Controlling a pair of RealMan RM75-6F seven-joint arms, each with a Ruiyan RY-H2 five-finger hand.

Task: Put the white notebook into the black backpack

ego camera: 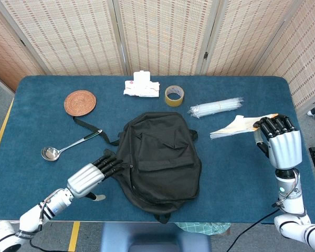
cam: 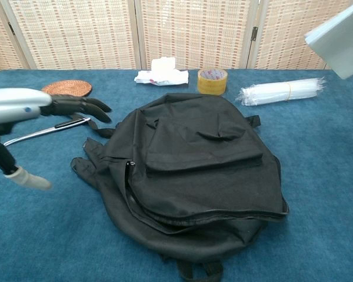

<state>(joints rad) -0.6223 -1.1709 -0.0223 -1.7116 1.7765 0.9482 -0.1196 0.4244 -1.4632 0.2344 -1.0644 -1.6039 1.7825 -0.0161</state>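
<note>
- Holding the notebook [ego camera: 236,127] by its right end, the right hand [ego camera: 278,140] hangs above the right side of the surface [ego camera: 37,131], palm down, fingers curled over the cover's edge.
- Right forearm rises from the near right edge, close to upright in the head view.
- Notebook is off the surface, steeply tilted, to the right of the backpack [ego camera: 157,157] and apart from it; in the chest view only its pale corner shows at the top right.
- Left arm reaches in from the near left corner, low and slanted toward the backpack.
- Left hand [ego camera: 92,174] is released, holding nothing, fingers straight and side by side, their dark tips at the backpack's left edge beside the zipper; whether they touch the fabric cannot be told.
- Backpack lies flat in the middle, front pocket up.
- Ladle [ego camera: 68,146] lies left of it; coaster [ego camera: 80,102], tape [ego camera: 174,95], tissue pack [ego camera: 142,87] and a bundle of straws [ego camera: 216,107] sit along the far side.
</note>
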